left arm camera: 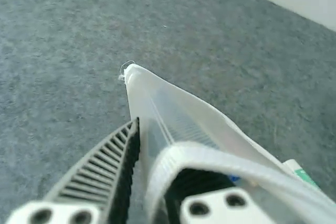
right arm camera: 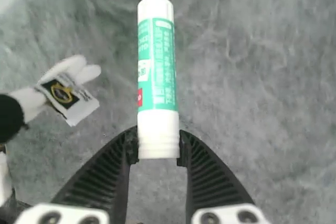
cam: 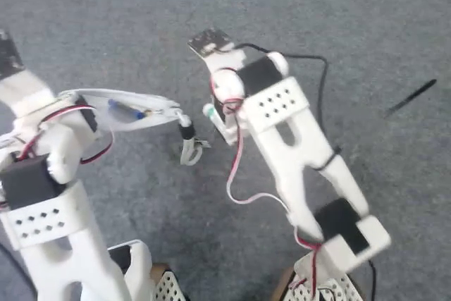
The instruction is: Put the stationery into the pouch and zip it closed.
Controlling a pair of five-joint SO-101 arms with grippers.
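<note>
The right claw (right arm camera: 157, 142) is clamping its two black ribbed jaws on one end of a white cylindrical plastic glue stick with a green label (right arm camera: 156, 66). The rest of the stick is projecting straight out beyond the fingertips, above the grey felt-covered worktop (right arm camera: 273, 77). In the high view this claw is hanging over the middle of the worktop, toward the far edge, and the stick's free end is pointing toward the left arm.

The left claw (left arm camera: 149, 140) is gripping one end of a translucent white soft-plastic pouch (left arm camera: 178, 114), jaws closed on the material. The pouch is extending outward from the fingertips to a pointed corner. In the high view the pouch is sitting over the left half of the worktop, with its free end near the glue stick but apart from it. The pouch is not touching the worktop. A slim blue pen (cam: 125, 109) is lying inside the pouch. A black zip pull with a white tag (cam: 188, 142) is hanging from the pouch's free end, just beside the glue stick.

A thin black cable tie tail is sticking out from the right arm over the worktop near its right edge, well apart from both claws.
</note>
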